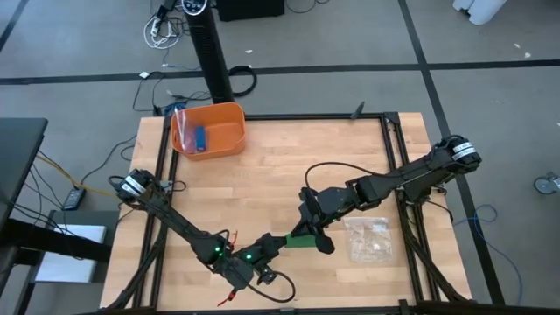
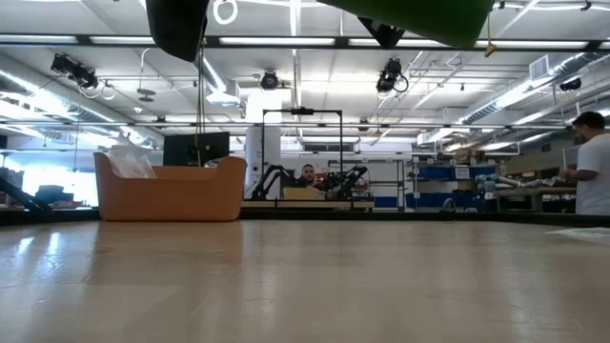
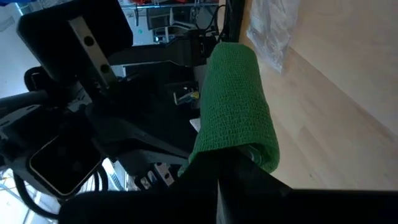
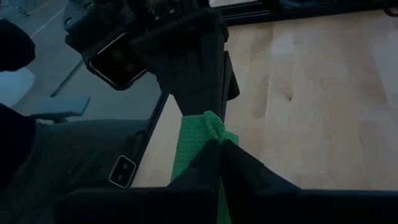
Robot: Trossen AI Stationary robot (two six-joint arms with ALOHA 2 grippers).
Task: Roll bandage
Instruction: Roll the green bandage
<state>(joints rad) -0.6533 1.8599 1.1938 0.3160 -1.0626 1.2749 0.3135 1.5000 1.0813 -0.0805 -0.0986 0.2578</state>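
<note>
- bandage: short bright green stretch spans the gap between the two grippers, held off the table near its front edge. Rest of it isn't visible, so can't say how much is already rolled.
- left gripper: fingers closed on the bandage end nearest it. In the left wrist view the fabric runs straight out ahead of the fingers, wrapped round as a thick band.
- right gripper: fingers pinched together on the opposite end. Right wrist view shows the green strip running from its fingertips across to the left gripper.
- key relation: bandage long axis lies along the line joining the grippers. Each one has the fabric dead ahead, the other gripper just past it. Both equally near, both touching.
- judgement: next roll turn depends on one gripper rotating about that axis while the other keeps tension. Slack or a twist would skew the wrap.
- clear plastic bag lies just beyond the right gripper, not touching.
</note>
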